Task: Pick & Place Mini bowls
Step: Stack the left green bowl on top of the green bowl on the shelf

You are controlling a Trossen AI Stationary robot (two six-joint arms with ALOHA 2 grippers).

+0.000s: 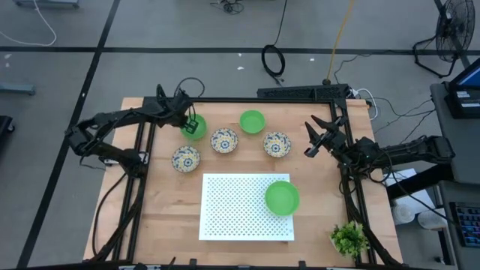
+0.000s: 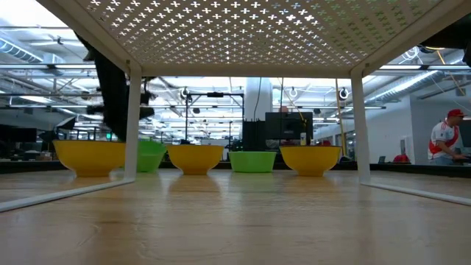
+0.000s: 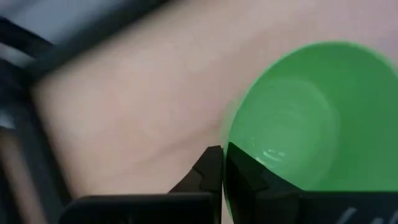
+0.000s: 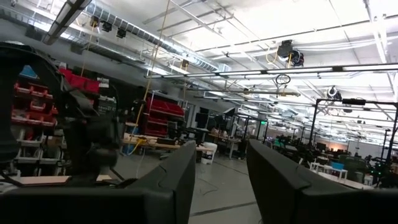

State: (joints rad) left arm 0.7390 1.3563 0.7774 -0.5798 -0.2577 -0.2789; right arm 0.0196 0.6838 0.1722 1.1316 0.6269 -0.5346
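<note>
Fingers of the left gripper pinch the rim of a green mini bowl at the table's far left, a thin-wall grasp suited to lifting it. The right gripper waits spread apart, holding nothing. Another green bowl sits on the white perforated rack, probably the drop spot. Whether the gripped bowl is off the wood cannot be told.

The round bright green plastic bowl is looking smooth and shiny, with light glinting inside it. The pale wooden table is showing fine grain and a soft, matt top. The flat white board, at 6 o'clock on the table, is looking matt and full of tiny holes.
</note>
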